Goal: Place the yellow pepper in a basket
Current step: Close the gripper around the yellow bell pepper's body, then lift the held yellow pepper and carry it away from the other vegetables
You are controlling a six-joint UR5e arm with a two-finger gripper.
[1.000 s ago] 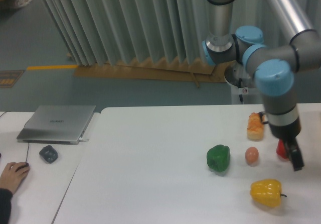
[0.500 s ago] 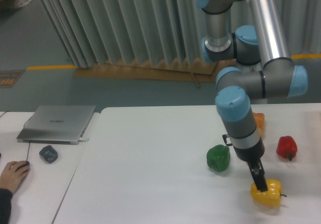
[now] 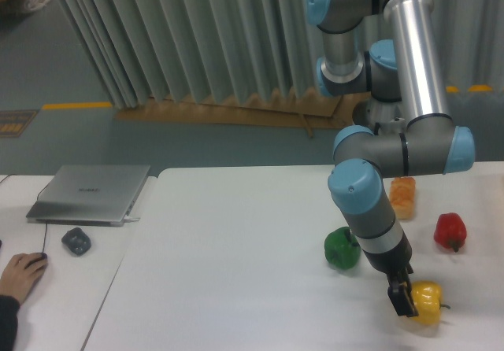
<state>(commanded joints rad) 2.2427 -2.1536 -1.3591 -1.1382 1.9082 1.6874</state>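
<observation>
Gripper: the gripper hangs low over the near right part of the table, its dark fingers pointing down and a little toward the camera.

Jaws: from this side only one dark finger shows clearly (the rest sits behind it or against the pepper), so I cannot tell whether the jaws are spread or clamped.

Yellow pepper: the yellow pepper lies on the table right at the jaws, its left side covered by the finger; whether the finger presses it or only overlaps it in view cannot be told. Its short dark stem points away from the jaws, to the right.

Green pepper: the green pepper sits up and to the left of the jaws, partly hidden by the arm's wrist.

Red pepper: the red pepper stands beyond the jaws and to their right, apart from the yellow one.

Orange item: an orange, bread-like thing lies farther back, almost straight behind the jaws.

Far from the jaws: on a second table to the left are a closed laptop, a dark small object and a person's hand on a mouse.
</observation>
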